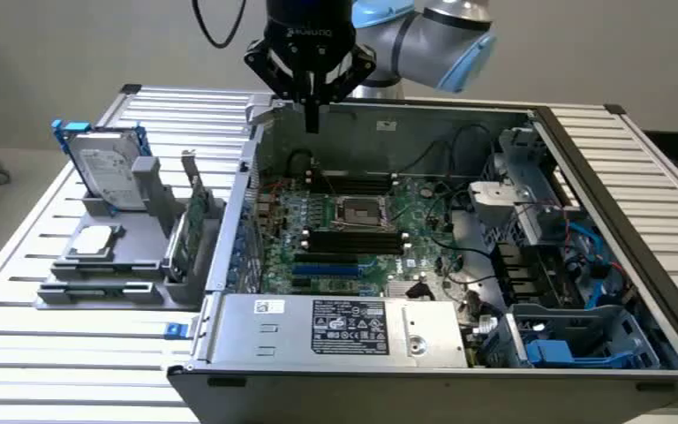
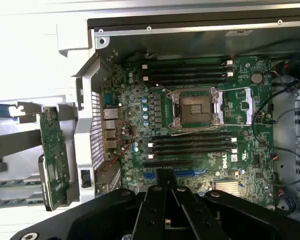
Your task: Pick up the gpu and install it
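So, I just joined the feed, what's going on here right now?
The arm's tool hangs shut and empty above the open computer case, over its motherboard. The gpu stands on edge in the grey holder outside the case, on the exterior view's left, untouched. It is not installed yet.
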`<act>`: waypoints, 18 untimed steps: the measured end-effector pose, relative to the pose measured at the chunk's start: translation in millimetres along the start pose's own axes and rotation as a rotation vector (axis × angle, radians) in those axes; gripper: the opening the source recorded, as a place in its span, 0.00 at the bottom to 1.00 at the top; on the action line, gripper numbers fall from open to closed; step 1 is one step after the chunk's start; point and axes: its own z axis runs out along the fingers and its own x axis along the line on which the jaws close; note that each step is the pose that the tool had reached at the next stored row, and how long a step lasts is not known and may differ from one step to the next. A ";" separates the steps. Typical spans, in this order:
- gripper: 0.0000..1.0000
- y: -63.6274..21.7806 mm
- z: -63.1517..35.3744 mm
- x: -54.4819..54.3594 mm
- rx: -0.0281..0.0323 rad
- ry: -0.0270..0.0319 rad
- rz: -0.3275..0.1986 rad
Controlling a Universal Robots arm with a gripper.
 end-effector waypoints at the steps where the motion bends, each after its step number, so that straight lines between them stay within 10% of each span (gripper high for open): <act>1: 0.11 0.0 0.0 0.0 -0.0001 0.0000 0.000; 10: 0.11 0.5 0.0 0.9 -0.0002 0.0002 0.000; 18: 0.11 4.2 0.3 29.7 -0.0109 0.0134 0.001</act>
